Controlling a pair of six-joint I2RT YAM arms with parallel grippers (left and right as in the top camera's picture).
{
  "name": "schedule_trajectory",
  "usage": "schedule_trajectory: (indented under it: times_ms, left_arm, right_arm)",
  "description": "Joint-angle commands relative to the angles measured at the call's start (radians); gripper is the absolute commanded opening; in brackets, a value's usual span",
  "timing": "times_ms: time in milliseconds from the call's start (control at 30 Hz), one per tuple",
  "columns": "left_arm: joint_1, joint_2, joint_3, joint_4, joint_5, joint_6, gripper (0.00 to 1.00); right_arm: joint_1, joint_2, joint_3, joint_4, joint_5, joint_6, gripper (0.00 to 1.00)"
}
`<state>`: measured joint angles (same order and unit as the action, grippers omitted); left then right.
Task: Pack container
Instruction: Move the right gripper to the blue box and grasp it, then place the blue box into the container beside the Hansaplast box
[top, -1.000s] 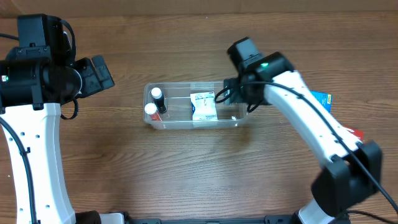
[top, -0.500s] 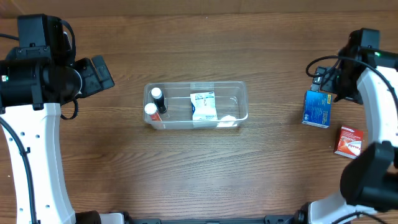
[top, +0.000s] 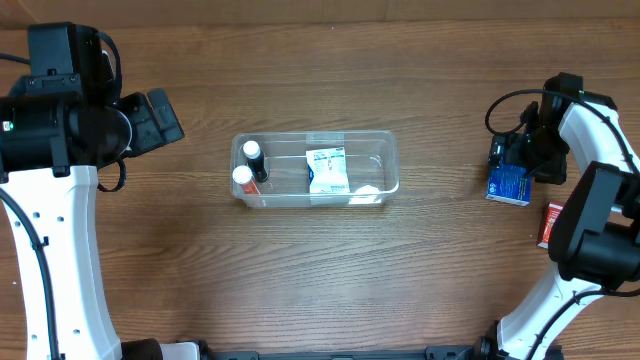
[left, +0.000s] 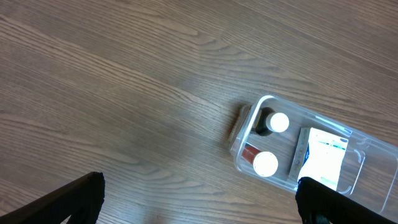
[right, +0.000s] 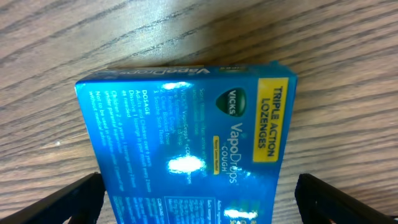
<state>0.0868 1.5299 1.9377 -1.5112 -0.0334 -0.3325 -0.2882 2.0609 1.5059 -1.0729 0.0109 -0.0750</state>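
Observation:
The clear plastic container (top: 390, 165) lies mid-table, holding two white-capped bottles (top: 243, 177) at its left end and a white packet (top: 327, 170) in the middle; it also shows in the left wrist view (left: 245, 134). A blue Vicks VapoDrops box (right: 186, 143) lies flat on the table at the right (top: 507, 186). My right gripper (right: 199, 202) is open, low over this box, one finger on each side and not touching it. My left gripper (left: 199, 202) is open and empty, high above the bare table left of the container.
A red box (top: 548, 226) lies at the right edge, partly hidden by my right arm. The wood table extends all around the container.
My right arm has swung from the container's right end out to the table's right side and come down over the blue box. No new item lies in the container's right end.

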Motion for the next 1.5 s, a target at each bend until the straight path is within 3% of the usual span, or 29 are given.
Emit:
schedule_trajectory:
  times_ms: [0, 233, 467, 767, 867, 1067, 1200, 1367, 1467]
  left_arm:
    - [0.005, 0.002, 0.002, 0.005, 0.008, 0.023, 1.0]
    - [0.005, 0.002, 0.002, 0.003, 0.008, 0.022, 1.0]
    - [0.005, 0.002, 0.002, 0.004, 0.008, 0.022, 1.0]
    - [0.005, 0.002, 0.002, 0.004, 0.008, 0.023, 1.0]
    - [0.005, 0.002, 0.002, 0.004, 0.008, 0.023, 1.0]
    - [0.005, 0.002, 0.002, 0.003, 0.008, 0.023, 1.0]
    - [0.005, 0.002, 0.002, 0.003, 0.008, 0.022, 1.0]
    - [0.005, 0.002, 0.002, -0.005, 0.008, 0.022, 1.0]
    - [0.005, 0.002, 0.002, -0.012, 0.008, 0.022, 1.0]
  right_arm:
    - [-0.001, 0.026, 0.001, -0.005, -0.014, -0.012, 1.0]
    - [-0.001, 0.015, 0.0, -0.004, -0.067, -0.012, 0.99]
    - [-0.001, 0.015, -0.002, -0.005, -0.077, -0.011, 0.78]
    - [0.002, 0.013, 0.006, -0.018, -0.081, -0.004, 0.78]
    - [0.032, -0.047, 0.063, -0.068, -0.1, -0.004, 0.73]
    - [0.231, -0.403, 0.101, -0.146, -0.098, 0.003, 0.71]
    - [0.434, -0.558, 0.101, -0.156, -0.099, 0.198, 0.7]
    - [0.747, -0.525, 0.098, -0.076, -0.079, 0.418, 0.69]
    - [0.828, -0.452, 0.098, -0.027, -0.019, 0.512, 0.69]
